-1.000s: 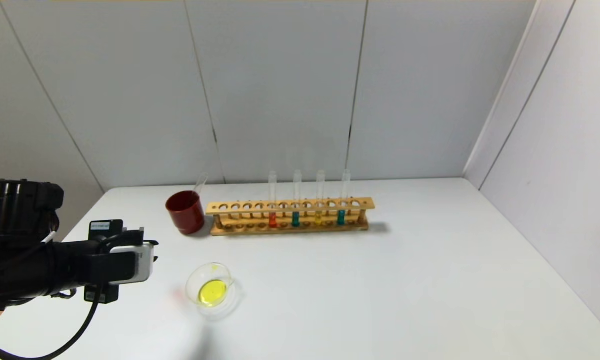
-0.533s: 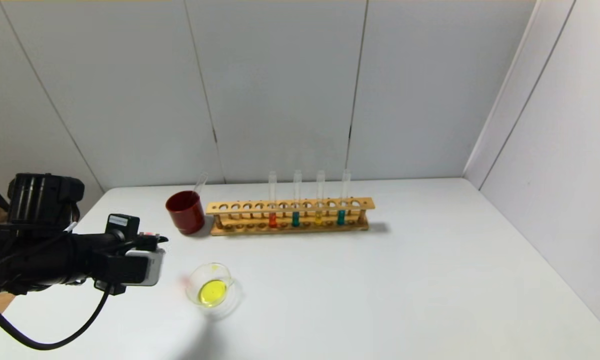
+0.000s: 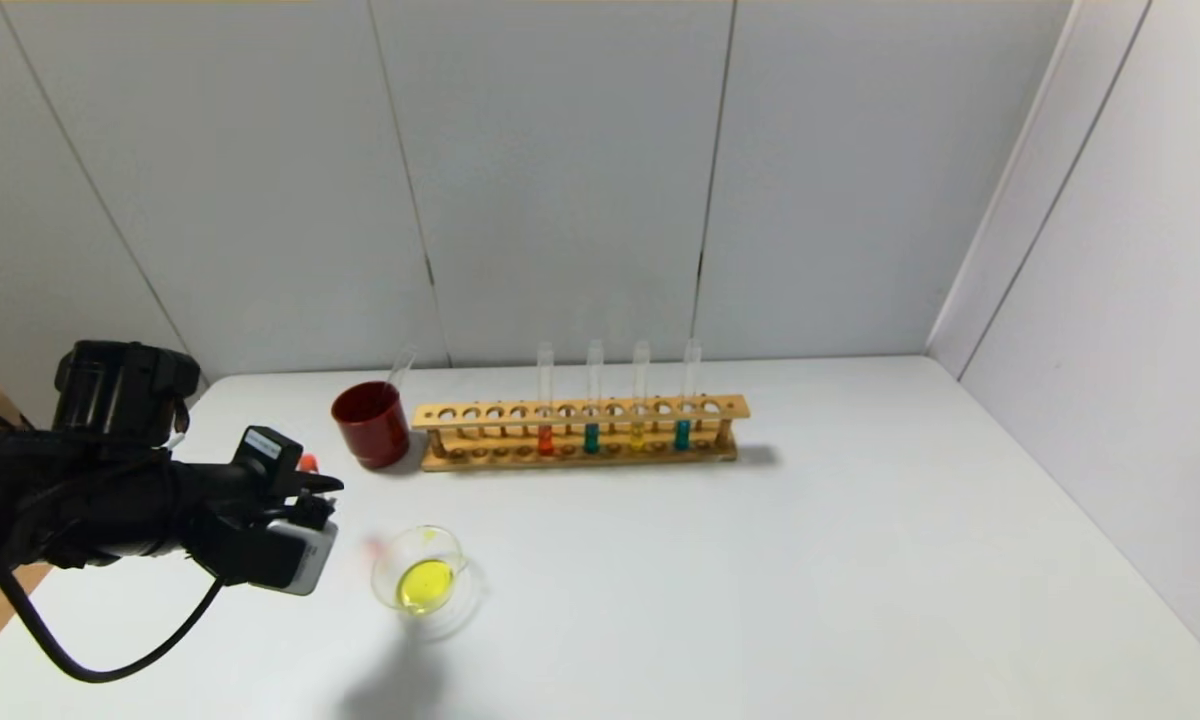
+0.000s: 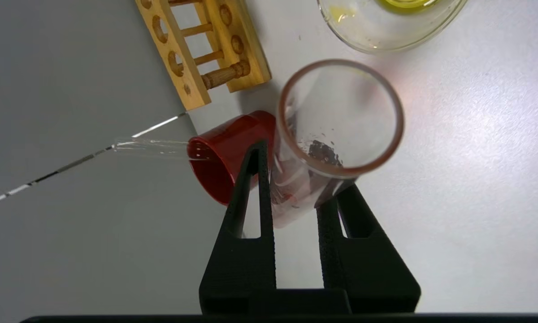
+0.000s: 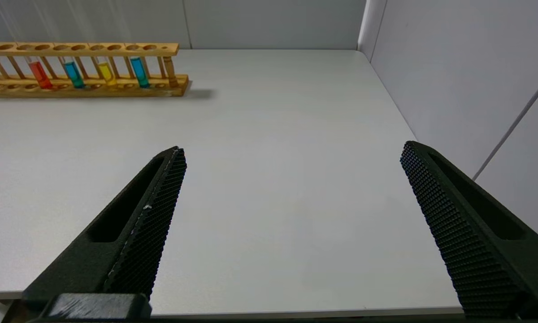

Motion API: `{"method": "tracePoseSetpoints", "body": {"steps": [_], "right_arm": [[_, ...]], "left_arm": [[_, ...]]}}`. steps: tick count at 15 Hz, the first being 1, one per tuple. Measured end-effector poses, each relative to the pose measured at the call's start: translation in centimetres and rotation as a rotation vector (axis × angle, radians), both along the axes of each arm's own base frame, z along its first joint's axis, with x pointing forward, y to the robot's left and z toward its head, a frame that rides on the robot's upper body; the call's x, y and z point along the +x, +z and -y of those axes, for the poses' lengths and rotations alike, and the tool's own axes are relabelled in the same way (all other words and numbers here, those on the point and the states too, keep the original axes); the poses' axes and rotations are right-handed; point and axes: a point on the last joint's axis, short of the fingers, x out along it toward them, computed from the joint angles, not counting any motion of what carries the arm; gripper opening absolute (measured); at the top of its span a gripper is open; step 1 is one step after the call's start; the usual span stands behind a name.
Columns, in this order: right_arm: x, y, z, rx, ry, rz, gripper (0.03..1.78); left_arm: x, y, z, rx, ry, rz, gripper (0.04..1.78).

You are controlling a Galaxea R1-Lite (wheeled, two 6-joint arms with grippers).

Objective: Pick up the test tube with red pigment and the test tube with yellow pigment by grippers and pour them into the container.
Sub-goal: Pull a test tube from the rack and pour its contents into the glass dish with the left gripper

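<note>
Yellow liquid is already pooled in the glass container (image 3: pixel 422 578), so the yellow pour is judged done; an empty tube leans in the dark red cup (image 3: pixel 371 424) behind the container; the red pour is judged about to begin. The test tube with red pigment (image 4: pixel 336 134) is clamped between the fingers of the left hand (image 4: pixel 296 184), mouth toward the wrist camera, tilted near level; the left hand (image 3: pixel 305 500) is held just beside the container, on the side away from the wooden rack (image 3: pixel 580 432), above the tabletop (image 3: pixel 810 580). One red, one yellow and two teal tubes are left standing in the rack. The right hand (image 5: pixel 291 179) is parked well apart from the container, fingers spread wide, nothing held.
</note>
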Motion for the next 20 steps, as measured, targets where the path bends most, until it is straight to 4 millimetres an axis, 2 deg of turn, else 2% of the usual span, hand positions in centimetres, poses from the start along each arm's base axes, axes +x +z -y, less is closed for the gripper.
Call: {"method": "tracePoseSetpoints", "body": {"steps": [6,16,20], "right_arm": [[0.0,0.0,0.0,0.0,0.0,0.0,1.75],[0.0,0.0,0.0,0.0,0.0,0.0,1.75],[0.0,0.0,0.0,0.0,0.0,0.0,1.75]], "left_arm": [[2.4,0.4,0.4,0.076,-0.012,0.024,0.32],[3.6,0.7,2.7,0.245,-0.066,0.009,0.32],[4.5,0.5,3.0,0.311,-0.077,0.019,0.32]]}}
